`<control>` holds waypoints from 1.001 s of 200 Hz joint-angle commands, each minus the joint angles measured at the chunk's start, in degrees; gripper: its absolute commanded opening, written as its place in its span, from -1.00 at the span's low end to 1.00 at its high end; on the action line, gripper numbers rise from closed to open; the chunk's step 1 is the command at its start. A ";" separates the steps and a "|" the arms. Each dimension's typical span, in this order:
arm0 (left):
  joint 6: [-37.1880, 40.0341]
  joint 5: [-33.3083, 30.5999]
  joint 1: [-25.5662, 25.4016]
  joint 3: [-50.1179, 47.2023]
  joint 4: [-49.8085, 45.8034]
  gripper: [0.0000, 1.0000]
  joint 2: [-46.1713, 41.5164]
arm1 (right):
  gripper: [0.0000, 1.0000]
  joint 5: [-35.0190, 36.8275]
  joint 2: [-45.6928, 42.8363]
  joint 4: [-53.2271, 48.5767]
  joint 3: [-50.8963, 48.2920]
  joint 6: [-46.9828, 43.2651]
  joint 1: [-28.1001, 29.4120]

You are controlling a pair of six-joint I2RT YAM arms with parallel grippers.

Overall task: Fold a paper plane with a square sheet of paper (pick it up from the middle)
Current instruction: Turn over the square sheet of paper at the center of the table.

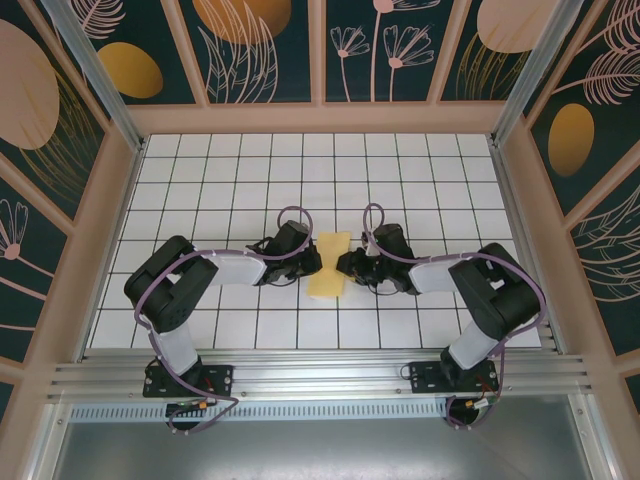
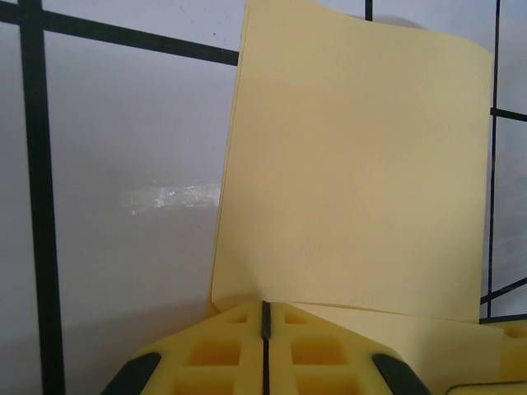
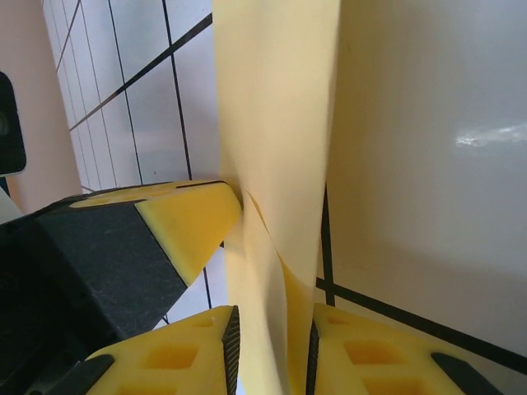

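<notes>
- Top external: left gripper (image 1: 306, 263) is pinched shut on the left side of the square sheet of paper (image 1: 330, 247).
- That sheet sits mid-table (image 1: 250, 180), narrowed at its middle between both grippers.
- Opposite, right gripper (image 1: 347, 265) is closing on the sheet's right side, with the fold between its pads.

A table (image 1: 220, 190) of glossy white tiles with black grid lines forms the booth's floor. In the left wrist view one tile (image 2: 123, 164) carries a smeared glare. A pale wooden frame (image 1: 320, 118) borders the table on three sides. Above it stand dark teal wall panels (image 1: 265, 60) drawn with pink flowers, leaves and orange ovals. Metal posts (image 1: 92, 70) slant up at the far corners. An aluminium rail (image 1: 320, 372) runs along the near edge, with a grey metal sheet (image 1: 330, 450) below it.
</notes>
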 commanded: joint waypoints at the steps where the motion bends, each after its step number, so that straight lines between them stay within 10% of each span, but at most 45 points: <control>1: -0.37 -0.56 0.42 -0.56 -1.48 -0.80 -2.11 | -0.44 -1.21 1.66 3.50 -0.82 0.02 0.20; 111: -1.94 -10.55 0.34 -4.71 -3.82 -0.64 -17.04 | -0.98 4.92 -7.25 -15.69 5.17 -6.10 0.11; 200: -4.65 -27.15 0.75 -16.07 -7.21 -0.36 -39.20 | -0.95 57.85 -6.64 -88.96 43.65 -10.57 11.40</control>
